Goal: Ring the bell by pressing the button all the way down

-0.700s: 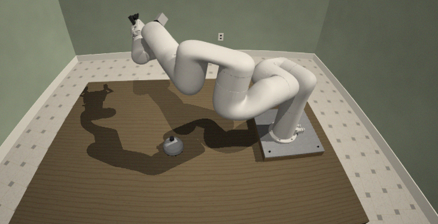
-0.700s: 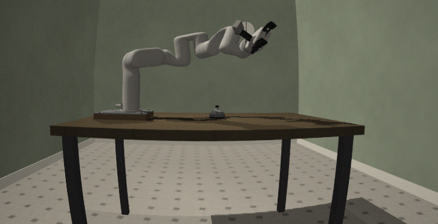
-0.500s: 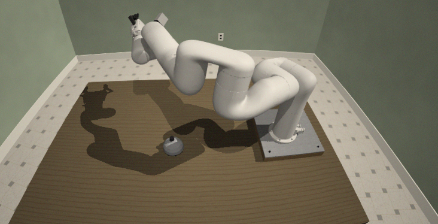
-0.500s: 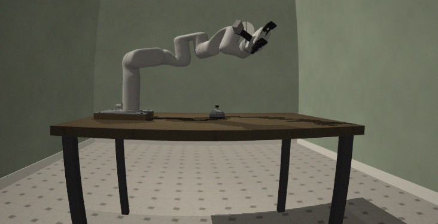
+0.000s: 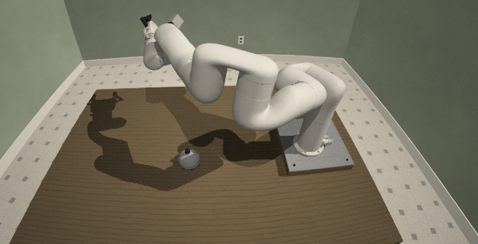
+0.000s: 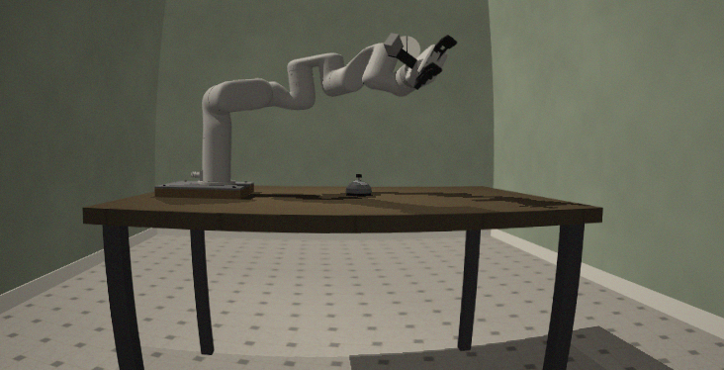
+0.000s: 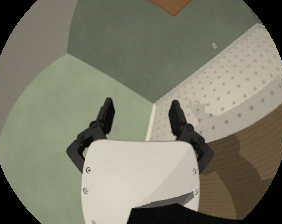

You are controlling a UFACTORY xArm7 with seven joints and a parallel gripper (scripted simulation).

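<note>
The bell [image 5: 189, 160] [image 6: 358, 188] is a small grey dome that stands upright on the brown table [image 5: 234, 202] [image 6: 323, 213]. Its dark button [image 5: 187, 150] [image 6: 358, 175] sits on top. My gripper [image 5: 145, 19] [image 6: 438, 55] [image 7: 142, 105] is open and empty. It is held high in the air, far above the table and well away from the bell, and it points up and outward toward the wall. The bell does not show in the wrist view.
The arm's grey base plate [image 5: 334, 162] [image 6: 202, 188] is mounted on the table beside the bell. The arm's shadow lies across the table around the bell. Green walls and a tiled floor surround the table.
</note>
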